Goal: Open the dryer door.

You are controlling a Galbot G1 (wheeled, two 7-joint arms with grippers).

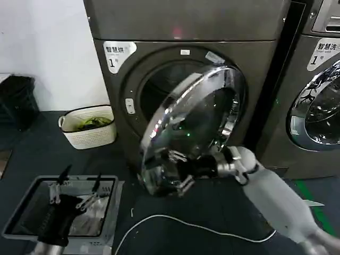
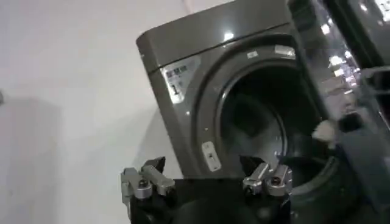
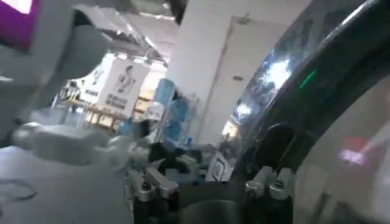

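The grey dryer stands ahead, its round chrome-rimmed door swung partway out from the dark drum opening. My right gripper is at the door's lower rim, fingers spread open against the mirrored outer face. The right wrist view has that curved reflective door close in front of the open right gripper, nothing between its fingers. My left gripper hangs low at the left, open and empty. From its wrist view the left gripper faces the dryer and its open drum.
A white basket with green contents sits on the floor left of the dryer. A grey tray lies under my left gripper. A second machine stands at the right. A white cable runs across the dark floor.
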